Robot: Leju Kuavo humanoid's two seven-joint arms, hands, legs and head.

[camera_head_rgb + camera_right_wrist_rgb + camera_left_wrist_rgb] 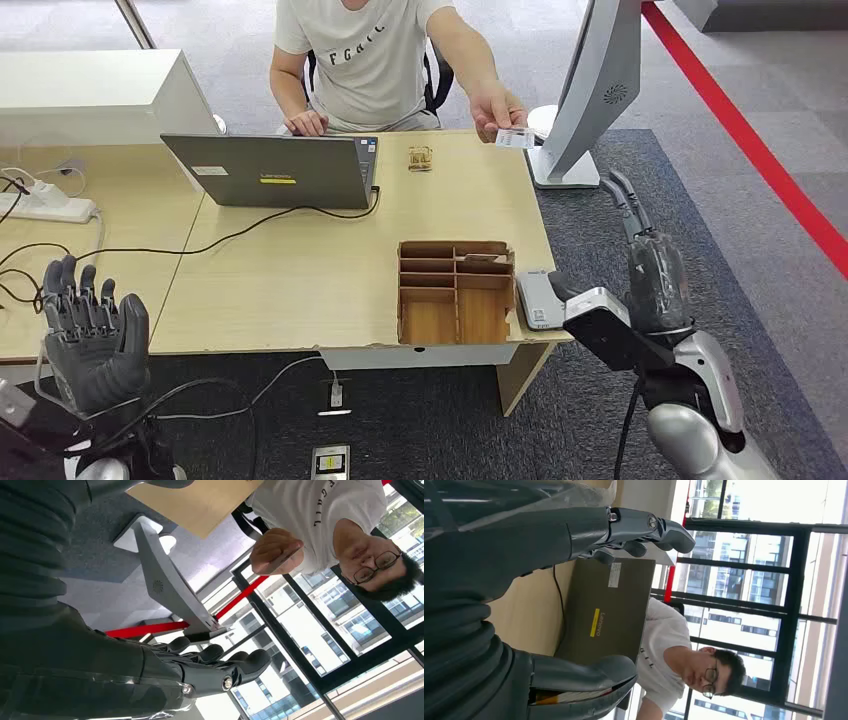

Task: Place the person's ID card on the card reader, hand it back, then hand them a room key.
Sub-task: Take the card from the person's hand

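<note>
A person in a white T-shirt [365, 60] sits behind the wooden desk [300, 270] and holds out an ID card [514, 138] over its far right corner; the same card [287, 557] appears edge-on in the person's fingers in the right wrist view. A grey card reader [538, 298] lies at the desk's near right edge. My right hand [645, 250] is raised beside that edge, fingers extended toward the card and holding nothing. My left hand [90, 330] is up at the near left, fingers apart and empty. A wooden compartment box [455, 290] sits next to the reader.
An open laptop [275, 170] stands mid-desk with a cable trailing left. A white monitor stand [590, 90] rises at the far right. A small wooden holder [420, 158] sits near the laptop. A power strip [45, 205] lies at the left.
</note>
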